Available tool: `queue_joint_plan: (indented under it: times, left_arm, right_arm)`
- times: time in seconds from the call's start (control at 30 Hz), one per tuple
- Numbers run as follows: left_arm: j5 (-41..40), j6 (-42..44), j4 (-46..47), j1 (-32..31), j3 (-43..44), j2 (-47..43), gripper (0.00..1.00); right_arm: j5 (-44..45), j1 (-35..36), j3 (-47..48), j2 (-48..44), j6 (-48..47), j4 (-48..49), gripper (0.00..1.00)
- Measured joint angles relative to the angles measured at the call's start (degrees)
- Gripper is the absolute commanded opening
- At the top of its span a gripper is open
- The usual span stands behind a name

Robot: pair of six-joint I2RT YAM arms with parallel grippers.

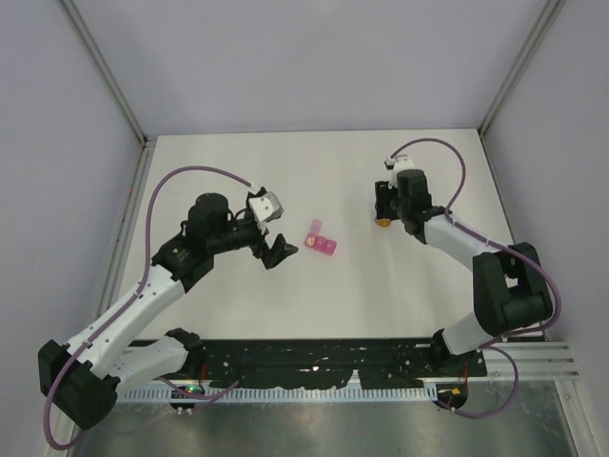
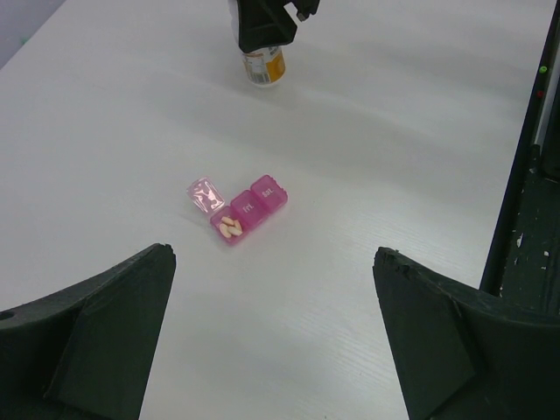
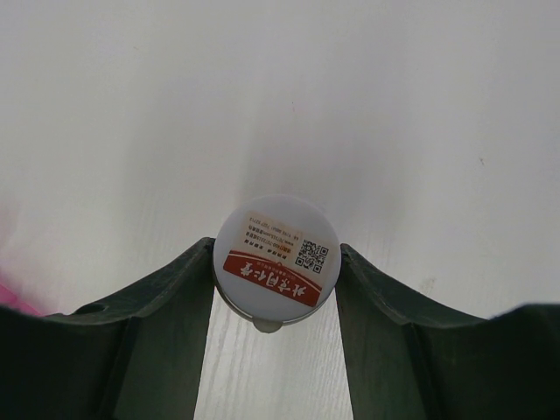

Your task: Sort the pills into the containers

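Note:
The pink pill box, the containers (image 2: 249,210), lies in the middle of the table, also in the top view as the containers (image 1: 321,244). One end compartment has its lid (image 2: 205,192) flipped open and holds pale oblong pills (image 2: 230,227). The other two compartments are closed. My left gripper (image 2: 273,258) hovers just left of the box, open wide with nothing between its fingers (image 2: 105,332). My right gripper (image 3: 276,249) is shut on a small white bottle (image 3: 276,262) with an orange-red label, standing on the table right of the box (image 1: 383,222).
White tabletop with grey walls on three sides. From the left wrist, the bottle (image 2: 265,66) stands beyond the pill box under the right gripper. The table's black frame rail runs along the right edge. Both arm bases sit at the near edge (image 1: 314,357).

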Motion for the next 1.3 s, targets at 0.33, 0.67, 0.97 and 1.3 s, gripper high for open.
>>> queue_joint_plan:
  times: [0.33, 0.67, 0.97, 1.3]
  left_arm:
    - [0.02, -0.35, 0.55, 0.0, 0.0, -0.04, 1.0]
    - [0.04, -1.11, 0.9, 0.0, 0.0, -0.04, 1.0]
    - [0.04, -1.42, 0.9, 0.31, -0.09, -0.15, 1.0]
    - [0.2, -1.57, 0.98, 0.98, -0.74, -0.63, 1.0]
  right_arm:
    - [1.14, -0.92, 1.97, 3.28, 1.86, -2.4, 0.27]
    - [1.7, -1.03, 2.01, 3.28, 2.6, -3.13, 0.44]
    - [1.7, -1.03, 2.01, 3.26, 3.32, -3.39, 0.54]
    - [1.6, -1.03, 1.99, 3.13, 3.61, -3.76, 0.62]
